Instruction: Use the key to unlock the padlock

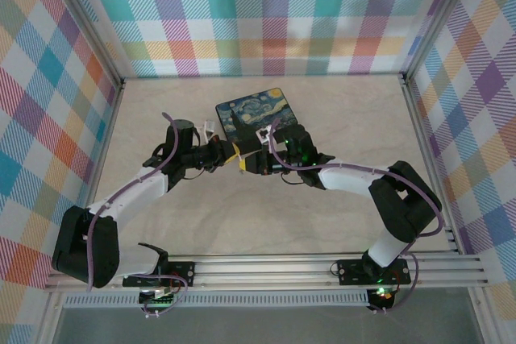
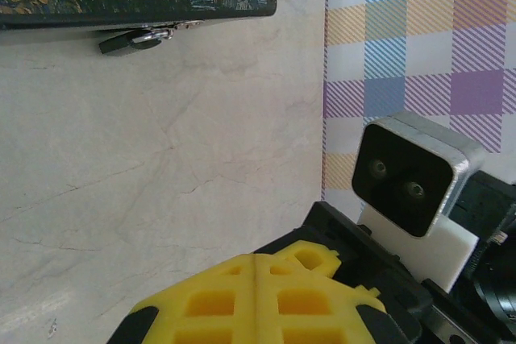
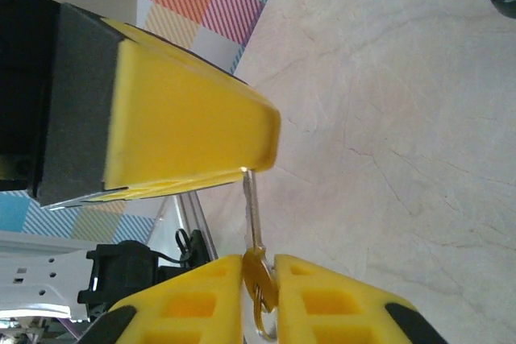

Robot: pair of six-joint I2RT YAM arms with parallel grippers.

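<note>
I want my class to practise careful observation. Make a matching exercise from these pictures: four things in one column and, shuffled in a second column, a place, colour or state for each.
Things
1. key
2. tin
3. padlock
4. table

Descriptions
A. pale and marbled
B. between the right gripper's yellow jaws
C. starry-night painting on its lid
D. lying by the tin's edge

Pairs: 1-B, 2-C, 3-D, 4-A

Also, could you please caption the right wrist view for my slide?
Right pincer closing on the key, its tip touching the left pincer above the table.
</note>
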